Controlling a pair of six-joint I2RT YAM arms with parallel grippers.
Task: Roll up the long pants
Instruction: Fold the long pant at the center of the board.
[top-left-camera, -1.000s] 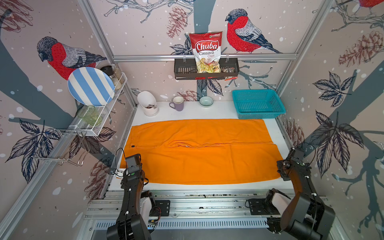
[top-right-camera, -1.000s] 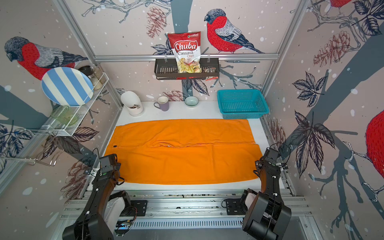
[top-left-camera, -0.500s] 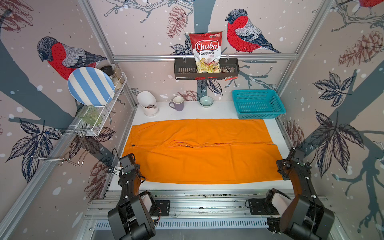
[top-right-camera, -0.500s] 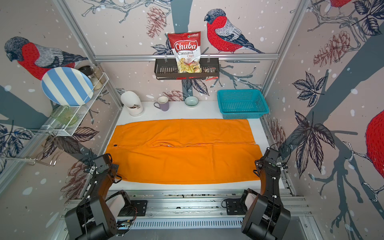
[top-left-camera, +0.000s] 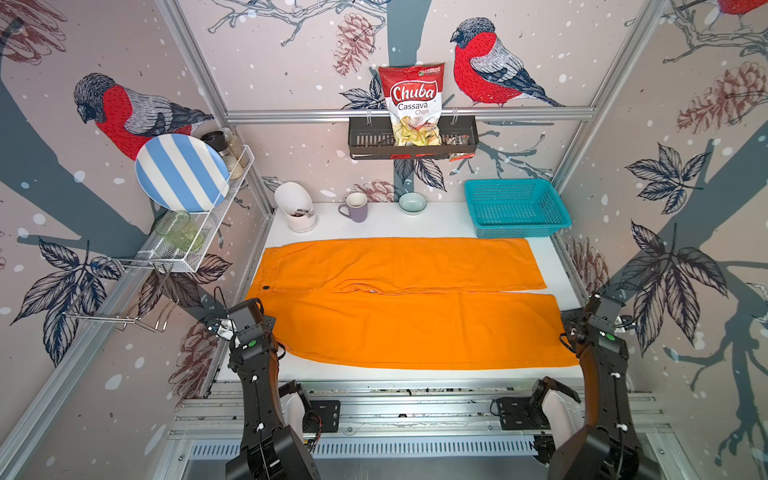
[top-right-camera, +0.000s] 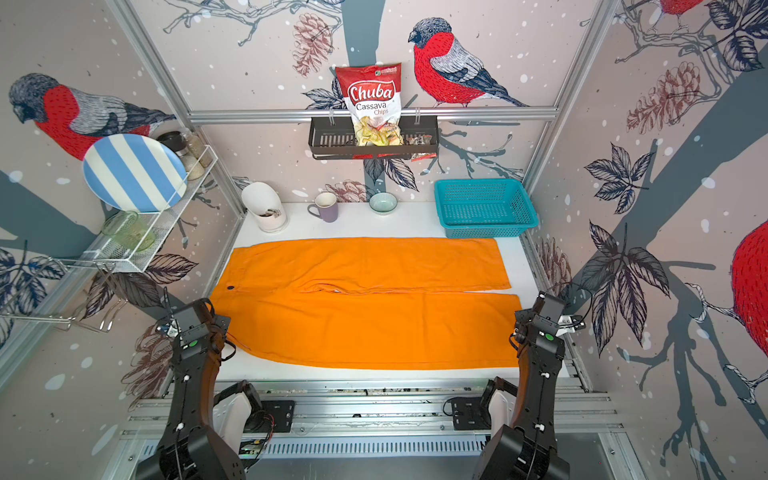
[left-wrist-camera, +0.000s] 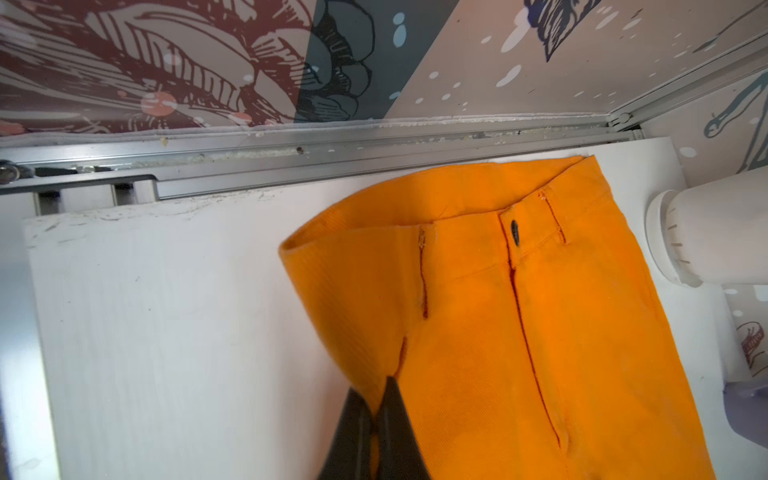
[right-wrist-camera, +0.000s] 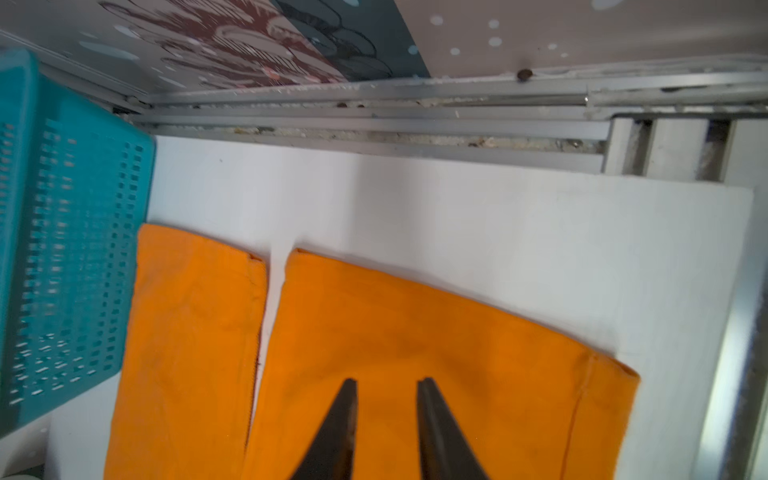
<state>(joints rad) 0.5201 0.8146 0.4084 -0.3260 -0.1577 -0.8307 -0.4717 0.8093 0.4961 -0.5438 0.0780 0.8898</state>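
Observation:
The long pants (top-left-camera: 407, 324) lie flat across the white table (top-left-camera: 415, 216) in both top views, bright orange, with the waist at the left and both cuffs at the right. A small dark button (left-wrist-camera: 514, 232) sits on the waistband. My left gripper (left-wrist-camera: 372, 388) is shut on the near corner of the waist, and the fabric there is lifted into a fold. The left wrist (top-left-camera: 248, 332) hides that corner from above. My right gripper (right-wrist-camera: 388, 380) is open above the near leg (right-wrist-camera: 415, 324), close to its cuff, with nothing between its fingers.
A teal basket (top-left-camera: 515, 208) stands at the back right, against the far leg's cuff. Along the back stand a white holder (top-left-camera: 295, 208), a purple mug (top-left-camera: 355, 206) and a small bowl (top-left-camera: 412, 203). A wire shelf (top-left-camera: 195, 249) juts from the left wall. Metal rails (top-left-camera: 415, 395) border the front edge.
My left gripper has closed on the waist's near corner and risen slightly, lifting the fabric. My right gripper's jaws have come apart over the near leg.

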